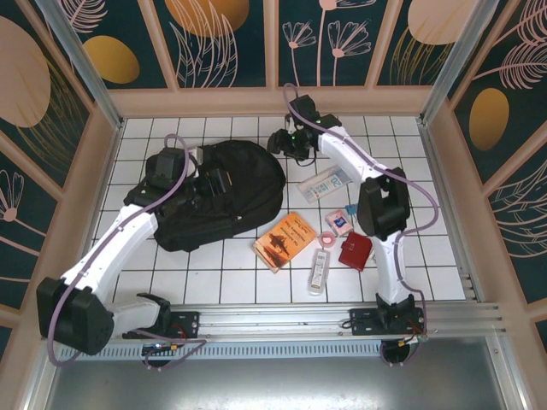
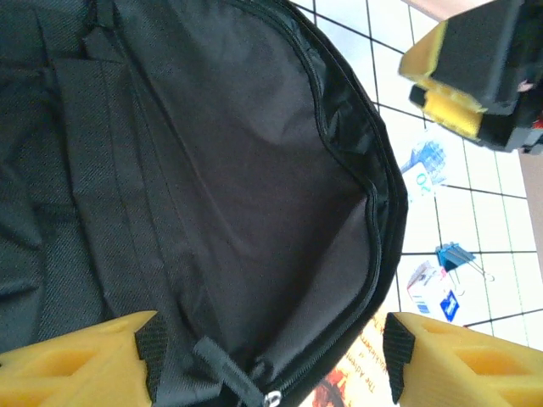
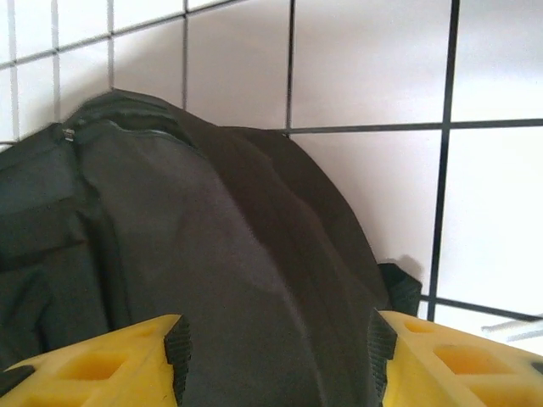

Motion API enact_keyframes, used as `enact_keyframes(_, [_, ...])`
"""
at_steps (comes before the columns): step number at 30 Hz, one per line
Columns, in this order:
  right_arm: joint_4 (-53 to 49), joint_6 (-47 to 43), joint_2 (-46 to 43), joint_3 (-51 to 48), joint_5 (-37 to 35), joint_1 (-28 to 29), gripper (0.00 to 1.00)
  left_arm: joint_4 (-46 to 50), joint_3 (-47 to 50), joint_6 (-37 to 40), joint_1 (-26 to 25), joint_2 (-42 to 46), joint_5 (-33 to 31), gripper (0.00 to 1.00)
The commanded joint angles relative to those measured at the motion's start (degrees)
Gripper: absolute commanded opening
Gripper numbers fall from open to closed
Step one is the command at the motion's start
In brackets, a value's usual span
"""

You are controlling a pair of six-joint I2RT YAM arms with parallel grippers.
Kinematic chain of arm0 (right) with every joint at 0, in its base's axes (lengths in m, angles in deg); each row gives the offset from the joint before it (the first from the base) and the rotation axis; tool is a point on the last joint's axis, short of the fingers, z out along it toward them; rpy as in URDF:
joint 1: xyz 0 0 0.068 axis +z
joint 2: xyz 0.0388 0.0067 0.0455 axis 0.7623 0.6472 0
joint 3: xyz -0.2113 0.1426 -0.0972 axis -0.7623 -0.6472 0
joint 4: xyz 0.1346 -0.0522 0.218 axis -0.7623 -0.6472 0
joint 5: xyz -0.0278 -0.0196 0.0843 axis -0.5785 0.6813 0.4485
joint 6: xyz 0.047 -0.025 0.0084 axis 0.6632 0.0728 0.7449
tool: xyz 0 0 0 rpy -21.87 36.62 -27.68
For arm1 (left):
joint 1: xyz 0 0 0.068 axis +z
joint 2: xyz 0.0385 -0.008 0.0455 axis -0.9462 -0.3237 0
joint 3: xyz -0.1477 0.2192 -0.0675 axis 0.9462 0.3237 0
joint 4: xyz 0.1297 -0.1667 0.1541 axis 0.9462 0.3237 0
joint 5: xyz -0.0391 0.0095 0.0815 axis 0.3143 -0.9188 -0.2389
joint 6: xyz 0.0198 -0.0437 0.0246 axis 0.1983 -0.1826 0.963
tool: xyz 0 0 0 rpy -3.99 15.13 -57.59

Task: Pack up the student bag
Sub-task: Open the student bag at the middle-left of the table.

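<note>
Barely started tbh: left gripper (image 2: 271,360) and right gripper (image 3: 276,356) both spread empty, bag (image 1: 252,184) under their jaws, book (image 1: 285,241) and wallet (image 1: 355,250) unpacked.

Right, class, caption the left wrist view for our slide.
Open left claw above the black student bag; binder clip on the tiled table beyond.

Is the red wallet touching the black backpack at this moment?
Apart. In the top external view the red wallet lies well to the right of the black backpack, with the orange book lying between them.
</note>
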Motion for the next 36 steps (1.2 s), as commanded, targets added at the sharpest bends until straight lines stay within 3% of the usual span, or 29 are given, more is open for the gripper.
enact_keyframes(1, [-4.89, -2.07, 2.42, 0.28, 1.16, -0.42, 0.59, -3.84, -2.43, 0.04, -0.65, -2.9, 0.71, 0.68])
enact_keyframes(5, [-3.56, -2.16, 3.59, -2.27, 2.86, -1.04, 0.48, -5.38, -4.54, -0.23, -2.31, -8.31, 0.26, 0.68])
enact_keyframes(8, [-0.3, -0.53, 2.63, -5.99, 4.05, -1.87, 0.28, -5.98, -6.84, -0.23, -4.31, -13.24, -0.31, 0.68])
enact_keyframes(13, [19.26, 9.08, -3.5, -20.75, 22.04, -6.01, 0.0, -8.99, -9.23, -1.97, -5.62, -20.43, 1.01, 0.69])
enact_keyframes(18, [36.69, 17.85, -5.66, -29.54, 36.18, -6.68, 0.0, -10.32, -12.04, -2.88, -5.69, -25.63, 3.54, 0.71])
enact_keyframes(24, [52.9, 26.51, -10.4, -38.15, 41.5, -6.76, 0.0, -13.95, -12.13, -4.52, -5.7, -28.09, 8.36, 0.73])
enact_keyframes(29, [56.36, 29.22, -11.88, -40.82, 41.93, -6.37, 0.0, -17.83, -11.79, -4.87, -6.55, -29.48, 14.85, 0.73])
enact_keyframes(36, [55.59, 29.09, -12.36, -41.46, 41.44, -5.8, 0.0, -15.1, -14.75, -2.27, -8.99, -34.0, 17.63, 0.7])
